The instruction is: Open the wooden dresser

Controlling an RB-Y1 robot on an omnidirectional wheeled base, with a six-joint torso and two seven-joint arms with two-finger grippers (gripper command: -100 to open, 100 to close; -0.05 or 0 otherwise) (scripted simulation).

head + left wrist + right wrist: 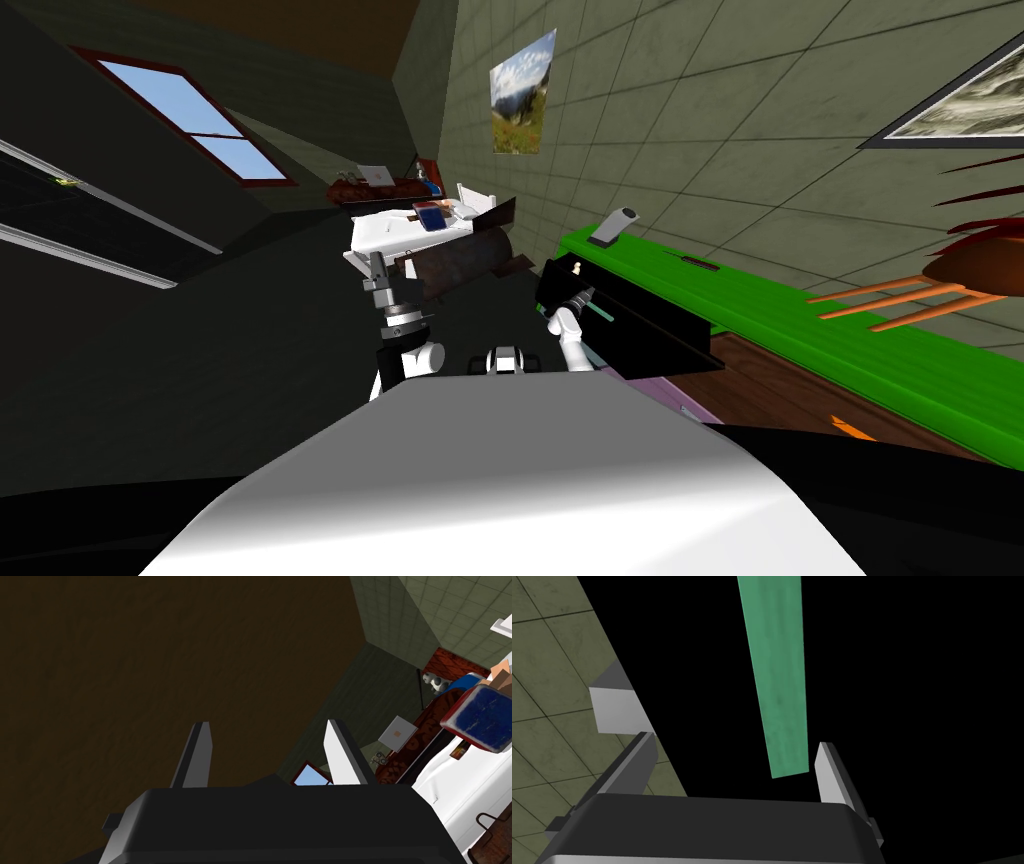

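The dresser (800, 325) (green top, brown wooden front) stands along the tiled wall (700, 150) on my right. A black drawer (640, 325) juts out of its front near the far end. The right gripper (734, 771) is at that drawer. It is open, with its fingers apart around the tip of the green handle (777, 676), which lies just beside one finger. The left gripper (267, 756) is well apart from the dresser and is open too.
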